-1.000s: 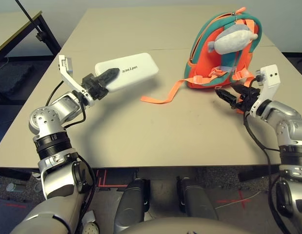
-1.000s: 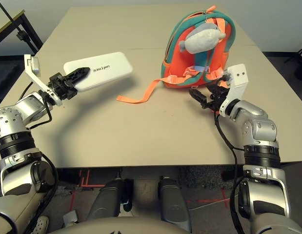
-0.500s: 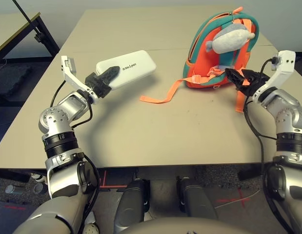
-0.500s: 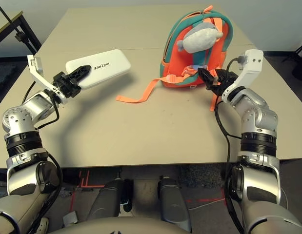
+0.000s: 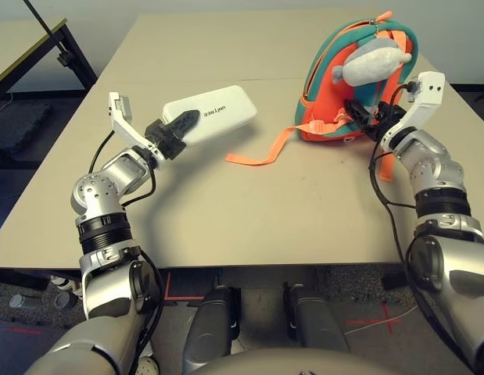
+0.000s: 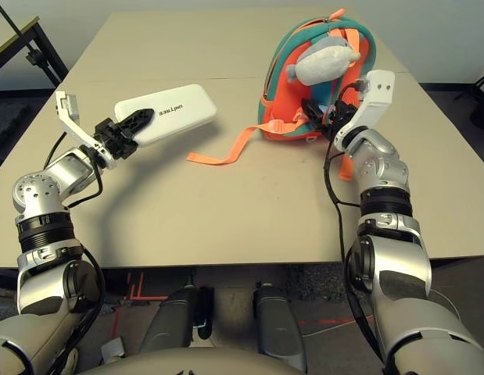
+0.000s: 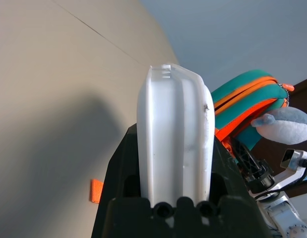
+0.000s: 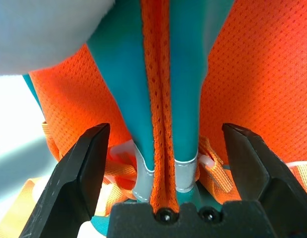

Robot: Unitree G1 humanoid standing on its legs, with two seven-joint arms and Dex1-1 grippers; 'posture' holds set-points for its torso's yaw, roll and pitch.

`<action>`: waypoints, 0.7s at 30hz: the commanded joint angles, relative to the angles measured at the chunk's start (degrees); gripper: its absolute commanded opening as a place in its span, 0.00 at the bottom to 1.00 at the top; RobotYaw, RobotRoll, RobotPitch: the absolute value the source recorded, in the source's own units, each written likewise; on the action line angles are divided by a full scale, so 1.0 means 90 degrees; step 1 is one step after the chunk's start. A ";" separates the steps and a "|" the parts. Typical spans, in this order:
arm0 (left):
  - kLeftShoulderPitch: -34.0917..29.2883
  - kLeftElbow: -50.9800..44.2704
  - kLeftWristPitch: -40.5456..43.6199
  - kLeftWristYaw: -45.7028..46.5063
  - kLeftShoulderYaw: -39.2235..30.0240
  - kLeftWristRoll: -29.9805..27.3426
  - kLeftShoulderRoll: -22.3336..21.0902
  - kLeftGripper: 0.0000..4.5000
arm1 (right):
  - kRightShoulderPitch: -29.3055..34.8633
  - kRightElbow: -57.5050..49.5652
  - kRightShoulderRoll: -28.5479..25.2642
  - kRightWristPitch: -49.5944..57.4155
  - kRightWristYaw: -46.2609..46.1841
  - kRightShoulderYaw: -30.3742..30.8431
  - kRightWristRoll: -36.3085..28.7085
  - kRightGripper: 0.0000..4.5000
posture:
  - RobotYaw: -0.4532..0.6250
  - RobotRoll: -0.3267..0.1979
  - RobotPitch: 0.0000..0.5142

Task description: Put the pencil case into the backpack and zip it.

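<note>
I'm holding the pencil case (image 5: pixel 209 115) clamped in the left gripper (image 5: pixel 179 126), lifted above the table (image 5: pixel 226 203), well apart from the backpack (image 5: pixel 351 74). The right gripper (image 8: pixel 165 148) is spread wide, its 2 fingers (image 8: pixel 79 173) straddling a teal-and-orange strap. If I close here, I'm risking tipping the upright backpack instead of opening it.

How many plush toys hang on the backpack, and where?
1. One grey plush whale hangs high on the strap side of the backpack, just above the right hand. Others may be hidden behind the backpack.
</note>
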State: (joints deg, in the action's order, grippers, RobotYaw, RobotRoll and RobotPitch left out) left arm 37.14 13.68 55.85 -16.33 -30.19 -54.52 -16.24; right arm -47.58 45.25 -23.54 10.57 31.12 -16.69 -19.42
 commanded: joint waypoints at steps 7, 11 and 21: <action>-0.0034 -0.0183 -0.0083 -0.0054 0.0163 -0.0035 0.0054 0.28 | 0.0085 -0.0114 0.0013 -0.0102 0.0212 0.0086 0.0046 0.30 | 0.28 0.62 0.21; -0.0002 -0.0129 -0.0124 -0.0069 0.0218 -0.0030 0.0062 0.28 | 0.0187 -0.0328 0.0011 -0.0032 0.0288 0.0139 0.0048 0.17 | 0.27 0.62 0.21; -0.0019 -0.0115 -0.0187 -0.0091 0.0251 -0.0033 0.0063 0.28 | 0.1399 -0.3209 -0.0271 0.1591 0.1048 0.0448 -0.0614 0.17 | 0.28 0.62 0.23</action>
State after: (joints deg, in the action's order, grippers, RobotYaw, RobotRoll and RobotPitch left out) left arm 37.12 13.72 55.04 -16.45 -27.91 -54.45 -15.66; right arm -36.48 22.08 -25.35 21.26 37.71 -14.14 -22.54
